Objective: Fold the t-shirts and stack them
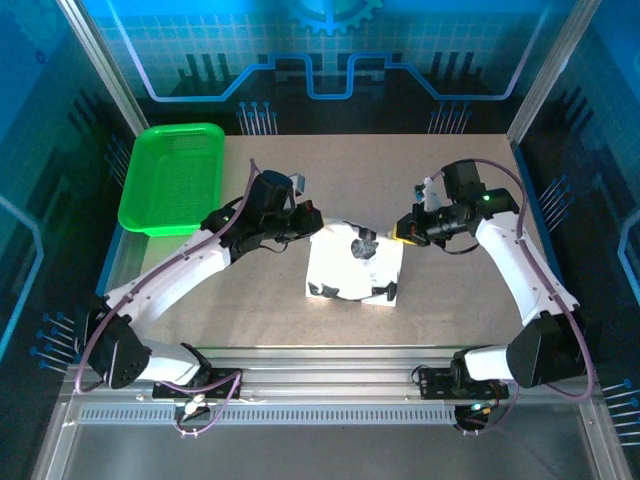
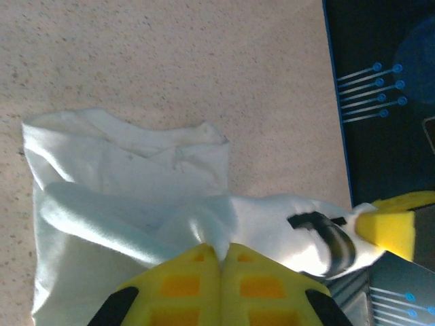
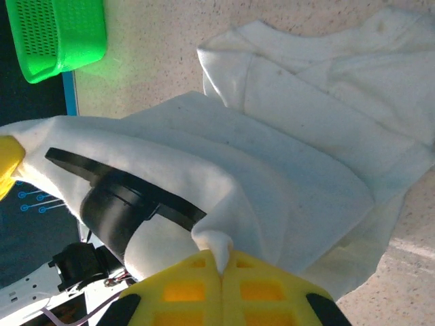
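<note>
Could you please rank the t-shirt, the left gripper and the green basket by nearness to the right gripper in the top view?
1. t-shirt, pinched in the right gripper.
2. left gripper, across the shirt, to the left.
3. green basket, far back-left corner.

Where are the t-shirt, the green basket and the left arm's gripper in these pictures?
t-shirt point(image 1: 345, 272): top view, white folded cloth mid-table.
green basket point(image 1: 172, 178): top view, its mesh floor.
left gripper point(image 2: 221, 252): left wrist view, where the yellow fingertips pinch the cloth.
</note>
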### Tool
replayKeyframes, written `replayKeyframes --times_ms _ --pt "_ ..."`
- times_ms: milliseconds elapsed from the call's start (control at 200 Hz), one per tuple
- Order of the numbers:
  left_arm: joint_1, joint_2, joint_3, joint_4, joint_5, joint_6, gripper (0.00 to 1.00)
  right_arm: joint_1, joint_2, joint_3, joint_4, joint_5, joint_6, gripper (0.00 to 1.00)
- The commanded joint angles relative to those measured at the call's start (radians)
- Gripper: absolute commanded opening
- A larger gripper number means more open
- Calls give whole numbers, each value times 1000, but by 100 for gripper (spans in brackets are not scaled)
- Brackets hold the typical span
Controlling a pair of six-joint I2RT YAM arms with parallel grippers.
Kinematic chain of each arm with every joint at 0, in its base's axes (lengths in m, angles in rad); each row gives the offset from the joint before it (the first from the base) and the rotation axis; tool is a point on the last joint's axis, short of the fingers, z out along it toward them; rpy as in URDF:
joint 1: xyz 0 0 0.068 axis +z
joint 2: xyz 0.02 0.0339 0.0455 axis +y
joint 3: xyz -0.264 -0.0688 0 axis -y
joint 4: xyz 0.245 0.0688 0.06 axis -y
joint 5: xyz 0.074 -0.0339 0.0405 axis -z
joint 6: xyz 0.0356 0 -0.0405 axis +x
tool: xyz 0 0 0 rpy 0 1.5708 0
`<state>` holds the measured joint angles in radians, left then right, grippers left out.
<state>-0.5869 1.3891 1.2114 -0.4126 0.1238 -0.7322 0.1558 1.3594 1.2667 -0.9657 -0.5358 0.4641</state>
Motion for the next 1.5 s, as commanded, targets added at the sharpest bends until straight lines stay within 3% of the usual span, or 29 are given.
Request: replayKeyframes --times_ms 0,450,765,830,875,910,965,1010,1041,1066,1111,1286,1496 --pt "38 35 45 19 6 30 0 -44 42 41 -21 -54 -54 0" --pt "128 277 134 39 93 75 0 -127 287 100 24 -100 -130 0" --pt "187 538 263 32 88 107 0 -156 591 234 64 -94 -163 6" --pt "201 612 316 23 97 111 7 -159 684 296 59 -87 -152 11" --pt "211 661 359 8 99 104 14 -163 744 338 68 -84 -133 21" --pt "215 692 390 6 108 103 25 -166 779 377 64 -80 -112 35" --pt "218 723 442 -13 99 108 46 -169 817 431 69 -103 -96 41" --pt "222 730 482 -33 94 114 56 -170 822 467 64 -91 -86 48" --pt "226 724 503 -44 91 118 63 -173 816 493 46 -71 -90 53" --pt "229 714 519 -53 89 121 80 -176 806 513 30 -57 -99 55" --pt "239 684 541 -77 75 126 98 -182 770 524 10 -30 -116 55" --pt "275 433 456 -136 3 148 99 -209 469 341 13 45 -154 68" --pt "284 -97 -12 -44 -65 174 99 -210 -59 -132 106 119 -169 92"
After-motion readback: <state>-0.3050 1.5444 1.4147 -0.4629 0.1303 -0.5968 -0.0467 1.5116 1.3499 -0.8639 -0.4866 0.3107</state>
